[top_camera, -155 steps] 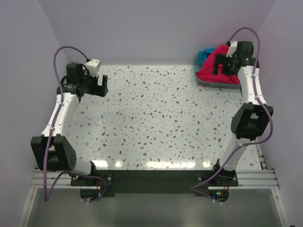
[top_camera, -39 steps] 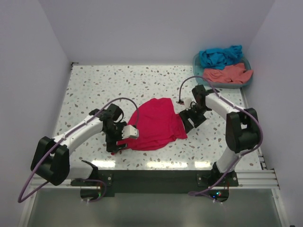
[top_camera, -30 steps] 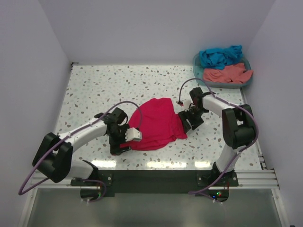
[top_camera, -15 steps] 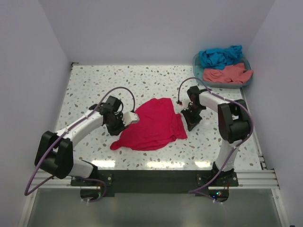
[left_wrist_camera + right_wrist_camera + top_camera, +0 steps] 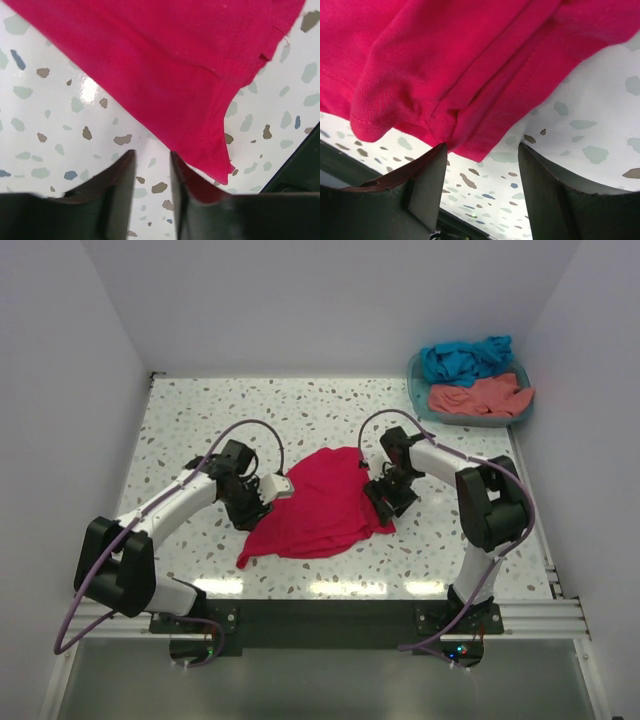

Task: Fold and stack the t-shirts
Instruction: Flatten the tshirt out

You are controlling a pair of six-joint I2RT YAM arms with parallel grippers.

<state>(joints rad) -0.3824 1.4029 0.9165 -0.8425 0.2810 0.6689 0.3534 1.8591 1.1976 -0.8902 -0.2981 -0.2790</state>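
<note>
Our left gripper (image 5: 151, 157) sits low over the table (image 5: 300, 420), its fingers (image 5: 115, 200) a narrow gap apart with only bare terrazzo between them. It clamps nothing. The hemmed corner of the crimson-pink t-shirt (image 5: 165, 65) ends just beside the finger on that side. Our right gripper (image 5: 482, 150) stands with its jaws wide apart, and a bunched fold of the same shirt's hem dips toward the gap without being pinched.

From above, we see the two grippers flanking the shirt, the left one at its left edge and the right one at its right edge. The shirt lies rumpled in the middle of the table, towards the near edge, with a tail of cloth trailing to the near left. Well apart from it, in the far right corner, the teal plastic basket (image 5: 420, 408) holds the teal-blue t-shirt (image 5: 465, 358) and the salmon-coral t-shirt (image 5: 480, 395), both in heaps.

We judge the step in hand to be spreading the first shirt flat, with no fold begun and nothing stacked. The next move calls for each gripper to close on a single layer of hem at its own side. Both would then draw outward together until the cloth lies smooth. The right one risks catching several layers in that bunched fold.
</note>
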